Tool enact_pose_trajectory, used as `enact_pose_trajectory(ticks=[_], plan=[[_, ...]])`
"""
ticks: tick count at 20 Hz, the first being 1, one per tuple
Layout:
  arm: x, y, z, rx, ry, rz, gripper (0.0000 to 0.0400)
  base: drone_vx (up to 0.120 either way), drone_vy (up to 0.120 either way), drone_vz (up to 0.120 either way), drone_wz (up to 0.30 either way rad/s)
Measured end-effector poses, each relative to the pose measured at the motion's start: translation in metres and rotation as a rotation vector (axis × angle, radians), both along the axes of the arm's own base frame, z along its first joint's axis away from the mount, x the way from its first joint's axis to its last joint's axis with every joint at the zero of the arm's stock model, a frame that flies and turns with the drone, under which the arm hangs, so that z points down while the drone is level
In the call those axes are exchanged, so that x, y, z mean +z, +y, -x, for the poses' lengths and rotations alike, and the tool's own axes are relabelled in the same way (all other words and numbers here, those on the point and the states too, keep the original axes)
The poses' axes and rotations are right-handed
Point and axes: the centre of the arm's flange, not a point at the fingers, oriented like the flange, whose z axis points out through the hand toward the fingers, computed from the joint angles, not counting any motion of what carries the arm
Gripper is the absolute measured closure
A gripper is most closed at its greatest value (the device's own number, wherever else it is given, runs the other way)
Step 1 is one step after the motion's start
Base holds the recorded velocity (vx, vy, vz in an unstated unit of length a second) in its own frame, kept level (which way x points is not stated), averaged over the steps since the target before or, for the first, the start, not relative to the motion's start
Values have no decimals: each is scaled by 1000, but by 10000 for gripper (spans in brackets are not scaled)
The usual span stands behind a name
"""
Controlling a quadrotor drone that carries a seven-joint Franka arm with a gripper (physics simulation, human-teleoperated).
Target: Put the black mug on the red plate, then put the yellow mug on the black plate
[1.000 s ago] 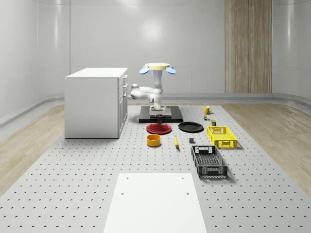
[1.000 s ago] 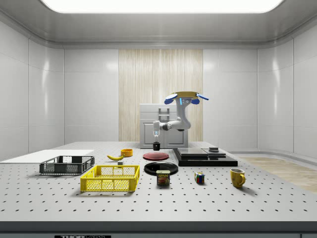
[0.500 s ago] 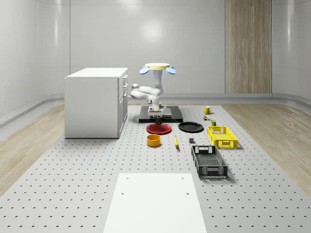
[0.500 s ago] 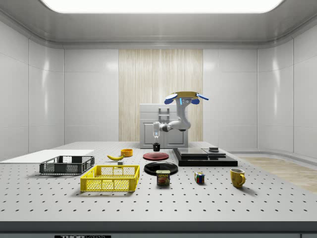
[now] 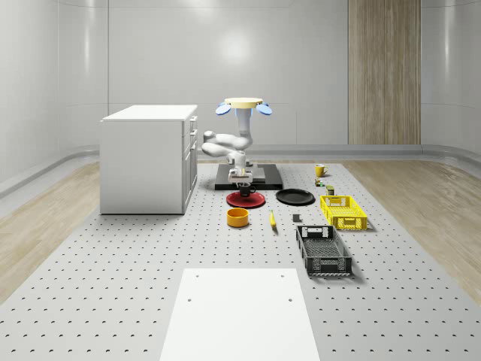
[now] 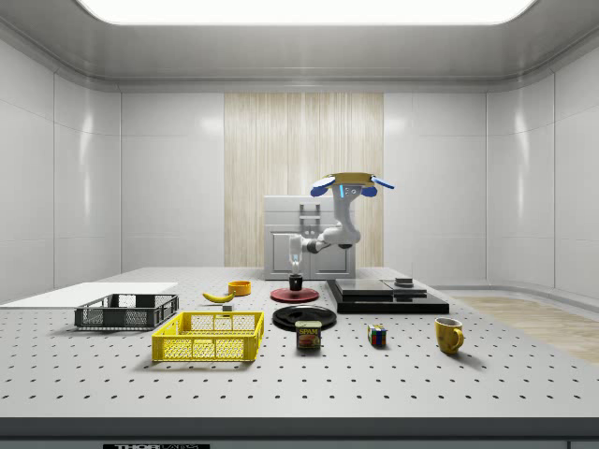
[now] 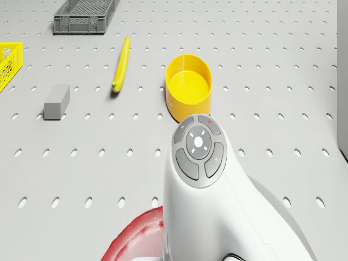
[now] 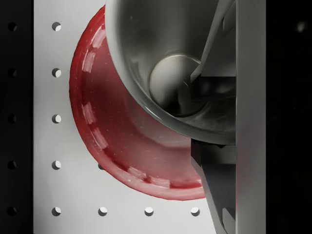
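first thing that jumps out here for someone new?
The drone hovering above the dark platform, beside the white cabinet, its arm reaching down. Its gripper holds the black mug over the red plate. The yellow mug stands apart, at the side view's right.

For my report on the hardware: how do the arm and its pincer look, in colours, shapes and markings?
The arm is glossy white with rounded segments and grey joints, under a tan disc with blue rotors. In the drone view a grey round button pad sits on its white link. The pincer looks pale grey.
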Motion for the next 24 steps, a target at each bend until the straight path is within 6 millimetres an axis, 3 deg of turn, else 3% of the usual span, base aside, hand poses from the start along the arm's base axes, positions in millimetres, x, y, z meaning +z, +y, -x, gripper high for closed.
enact_pose_trajectory(ticks=[1,3,7,10,13,24], plan=[[2,0,0,0,0,0,226,0,0,0,0],[4,0,0,0,0,0,137,0,0,0,0],[-5,0,0,0,0,0,50,0,0,50,0],[-13,0,0,0,0,0,24,0,0,120,0],[-18,0,0,0,0,0,11,-80,120,120,0],[-23,0,0,0,0,0,1,-120,120,0,0]])
